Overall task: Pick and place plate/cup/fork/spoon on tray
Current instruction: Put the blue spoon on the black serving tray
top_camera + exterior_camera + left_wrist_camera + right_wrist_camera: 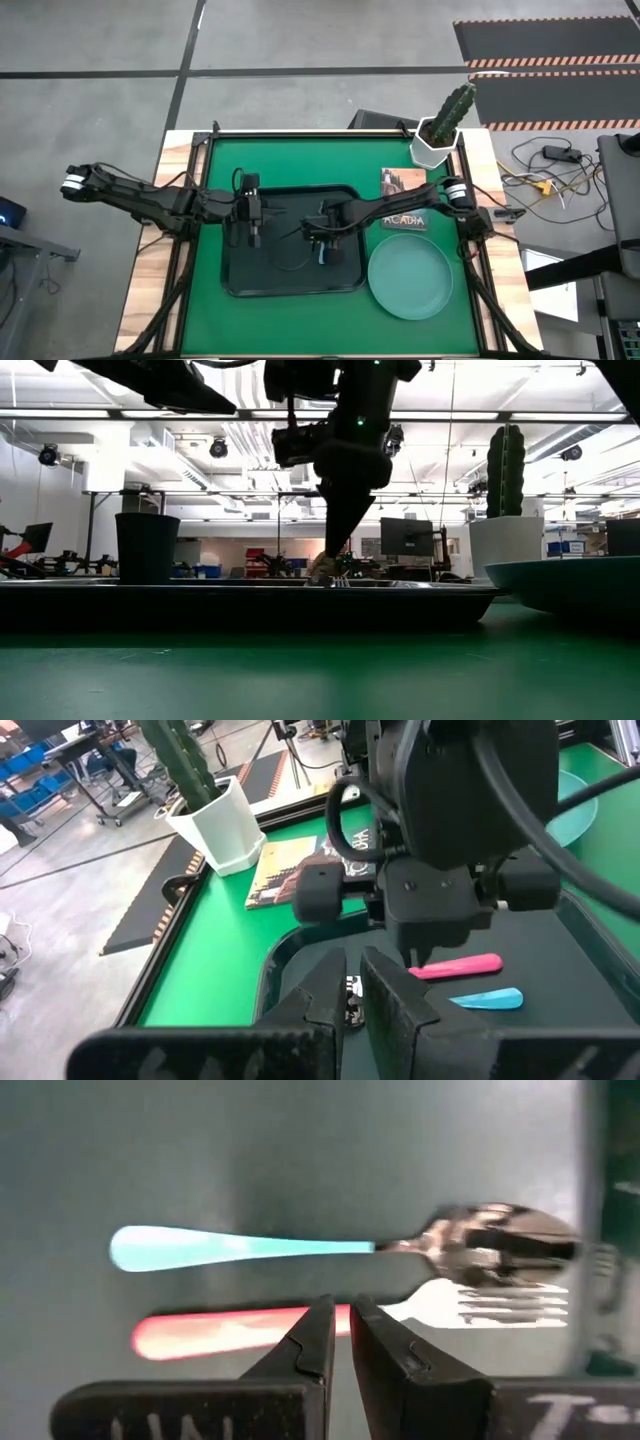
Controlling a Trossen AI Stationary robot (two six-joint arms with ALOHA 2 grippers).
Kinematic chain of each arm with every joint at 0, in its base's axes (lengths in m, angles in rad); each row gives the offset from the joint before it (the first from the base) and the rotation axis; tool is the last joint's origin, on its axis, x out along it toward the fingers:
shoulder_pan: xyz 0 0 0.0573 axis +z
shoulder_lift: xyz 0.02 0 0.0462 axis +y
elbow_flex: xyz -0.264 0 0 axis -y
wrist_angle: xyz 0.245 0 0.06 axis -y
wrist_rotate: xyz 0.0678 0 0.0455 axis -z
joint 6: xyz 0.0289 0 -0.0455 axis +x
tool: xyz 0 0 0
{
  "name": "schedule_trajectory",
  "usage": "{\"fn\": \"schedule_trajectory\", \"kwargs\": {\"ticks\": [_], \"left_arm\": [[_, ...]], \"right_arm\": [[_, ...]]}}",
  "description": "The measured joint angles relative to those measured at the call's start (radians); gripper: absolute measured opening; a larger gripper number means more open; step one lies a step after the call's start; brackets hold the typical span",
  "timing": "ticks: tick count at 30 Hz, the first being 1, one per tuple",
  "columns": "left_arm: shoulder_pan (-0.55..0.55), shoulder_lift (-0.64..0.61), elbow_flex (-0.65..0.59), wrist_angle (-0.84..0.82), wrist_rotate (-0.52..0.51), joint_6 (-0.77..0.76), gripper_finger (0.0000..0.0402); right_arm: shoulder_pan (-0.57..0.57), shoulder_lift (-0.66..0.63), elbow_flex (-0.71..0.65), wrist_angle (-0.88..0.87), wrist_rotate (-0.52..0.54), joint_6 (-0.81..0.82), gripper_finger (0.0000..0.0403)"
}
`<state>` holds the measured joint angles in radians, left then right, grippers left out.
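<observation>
The black tray (240,280) lies on the green mat. On it the spoon (330,1247), with its light blue handle, and the fork (240,1330), with its pink handle, lie side by side. My right gripper (340,1308) hangs shut just above them, pointing steeply down, its tip (333,552) clear of the tray. The dark cup (147,547) stands upright at the tray's left end. My left gripper (352,970) is shut and holds nothing, raised over the tray's left part (254,238). The pale teal plate (410,277) rests on the mat to the right of the tray.
A white pot with a cactus (440,135) stands at the table's far right corner. A booklet (403,195) lies on the mat between the pot and the plate. Bare green mat (300,165) shows beyond the tray and in front of it.
</observation>
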<state>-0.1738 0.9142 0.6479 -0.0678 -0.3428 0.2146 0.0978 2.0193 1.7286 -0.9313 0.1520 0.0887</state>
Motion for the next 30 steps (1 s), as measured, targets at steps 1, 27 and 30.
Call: {"fn": "schedule_trajectory", "kwargs": {"ticks": [1, 27, 30], "left_arm": [[0.0, 0.0, 0.0, 0.0, 0.0, 0.0, 0.0017], [0.0, 0.0, 0.0, 0.007, 0.0, 0.0, 0.0017], [0.0, 0.0, 0.0, 0.007, 0.0, 0.0, 0.0017]], "right_arm": [[0.0, -0.004, -0.002, 0.001, 0.019, 0.004, 0.0027], [-0.085, -0.008, -0.206, 0.378, 0.189, -0.071, 0.0027], [-0.085, -0.008, -0.248, 0.425, 0.189, -0.063, 0.0027]]}}
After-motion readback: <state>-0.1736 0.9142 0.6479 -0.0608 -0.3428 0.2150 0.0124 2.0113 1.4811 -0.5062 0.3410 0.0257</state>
